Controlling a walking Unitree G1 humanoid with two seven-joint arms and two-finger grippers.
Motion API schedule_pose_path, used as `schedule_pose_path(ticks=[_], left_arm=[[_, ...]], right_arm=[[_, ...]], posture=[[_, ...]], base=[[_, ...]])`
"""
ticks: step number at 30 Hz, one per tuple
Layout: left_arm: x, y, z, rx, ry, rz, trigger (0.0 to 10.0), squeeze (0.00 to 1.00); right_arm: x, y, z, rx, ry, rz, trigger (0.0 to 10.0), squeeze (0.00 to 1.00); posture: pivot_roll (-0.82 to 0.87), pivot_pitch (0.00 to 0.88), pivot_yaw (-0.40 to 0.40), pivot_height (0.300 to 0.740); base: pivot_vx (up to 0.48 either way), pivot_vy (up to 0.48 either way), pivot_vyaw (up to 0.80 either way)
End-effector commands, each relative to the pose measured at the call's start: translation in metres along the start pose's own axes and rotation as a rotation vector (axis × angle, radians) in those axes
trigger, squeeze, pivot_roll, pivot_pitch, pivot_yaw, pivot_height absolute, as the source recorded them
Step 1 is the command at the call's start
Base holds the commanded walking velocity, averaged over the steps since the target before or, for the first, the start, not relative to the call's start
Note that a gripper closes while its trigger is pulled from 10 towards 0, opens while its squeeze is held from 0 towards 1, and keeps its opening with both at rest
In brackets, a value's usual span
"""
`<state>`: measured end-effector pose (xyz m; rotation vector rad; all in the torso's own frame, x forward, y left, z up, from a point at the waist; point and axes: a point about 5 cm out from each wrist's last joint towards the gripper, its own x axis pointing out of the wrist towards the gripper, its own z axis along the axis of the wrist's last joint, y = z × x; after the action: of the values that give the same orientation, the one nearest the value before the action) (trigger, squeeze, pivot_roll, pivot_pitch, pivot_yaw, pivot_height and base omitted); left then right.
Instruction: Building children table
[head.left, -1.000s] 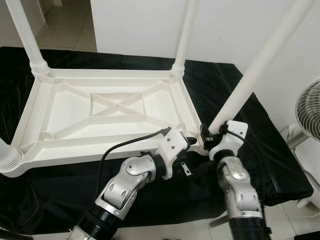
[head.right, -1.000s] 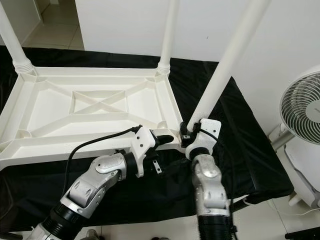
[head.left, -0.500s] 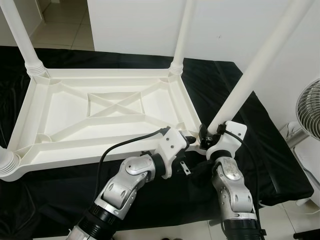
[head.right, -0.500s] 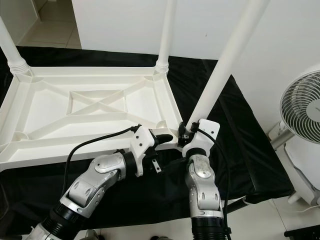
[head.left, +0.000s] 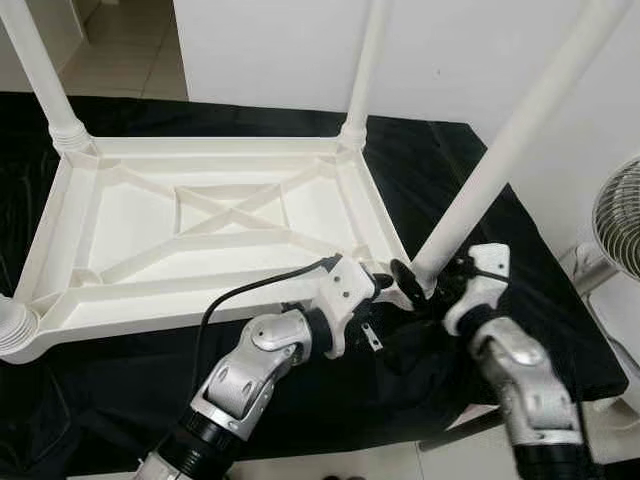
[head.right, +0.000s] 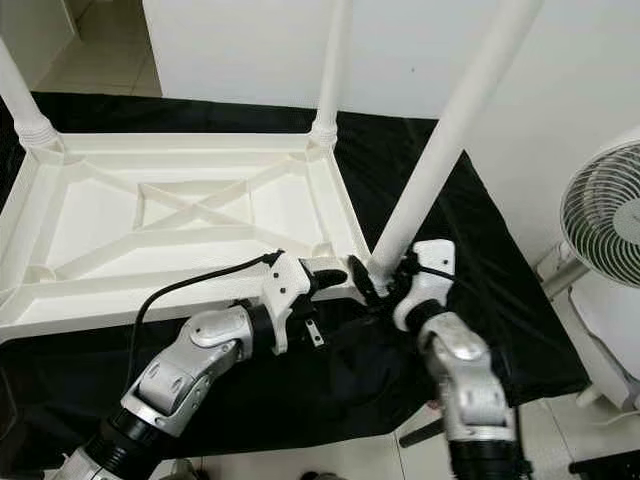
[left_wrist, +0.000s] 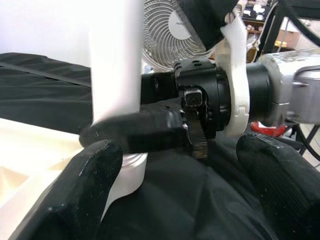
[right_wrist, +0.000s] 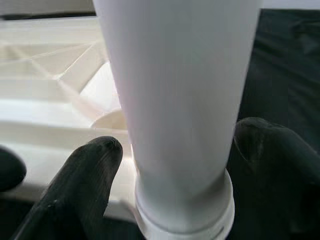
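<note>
A white plastic children's table (head.left: 180, 310) lies upside down on a black cloth, showing its ribbed underside. Legs stand up at the far left (head.left: 45, 75) and far right (head.left: 365, 70) corners, and a leg base (head.left: 12, 328) shows at the near left. A long white leg (head.left: 500, 150) rises tilted from the near right corner socket. My right gripper (right_wrist: 180, 140) is open around this leg just above its base collar, one black finger on each side. My left gripper (left_wrist: 182, 150) is open right beside that corner, its fingers (left_wrist: 100, 185) spread wide and holding nothing.
A white standing fan (head.right: 600, 210) is to the right, close to my right arm. The black cloth (head.left: 120, 400) covers the low platform and hangs over its front edge. A white wall stands behind, with tiled floor at the far left.
My right wrist has swung out to the right around the base of the leg, fingers still at the leg. The left arm has stayed in place.
</note>
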<state>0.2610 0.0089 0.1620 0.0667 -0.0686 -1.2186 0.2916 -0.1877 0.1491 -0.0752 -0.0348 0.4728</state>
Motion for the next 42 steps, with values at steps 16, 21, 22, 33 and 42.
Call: schedule_pose_path(ticks=[16,21,22,33,42], left_arm=[[-0.006,-0.001,-0.001,0.014,0.018,-0.011,10.0,0.00],[-0.009,-0.001,0.000,0.016,0.022,-0.003,10.0,0.00],[-0.009,-0.001,0.000,0.016,0.022,-0.003,10.0,0.00],[-0.010,-0.004,-0.002,0.009,0.026,-0.007,10.0,0.00],[-0.009,-0.006,-0.003,-0.001,0.023,-0.010,10.0,0.00]], right_arm=[[0.027,-0.015,-0.016,-0.016,0.033,0.168,0.0,0.00],[0.027,-0.014,-0.025,0.008,0.050,0.184,0.0,0.00],[0.027,-0.014,-0.025,0.008,0.050,0.184,0.0,0.00],[0.023,-0.014,-0.029,0.008,0.036,0.053,10.0,0.00],[0.021,0.001,-0.026,0.003,0.009,-0.122,10.0,0.00]], posture=[[0.05,0.083,-0.091,0.740],[0.07,0.086,-0.090,0.740],[0.07,0.086,-0.090,0.740],[0.06,0.087,-0.094,0.740],[0.05,0.083,-0.098,0.740]], base=[[0.000,0.000,0.00],[0.000,0.000,0.00],[0.000,0.000,0.00],[0.000,0.000,0.00],[0.000,0.000,0.00]])
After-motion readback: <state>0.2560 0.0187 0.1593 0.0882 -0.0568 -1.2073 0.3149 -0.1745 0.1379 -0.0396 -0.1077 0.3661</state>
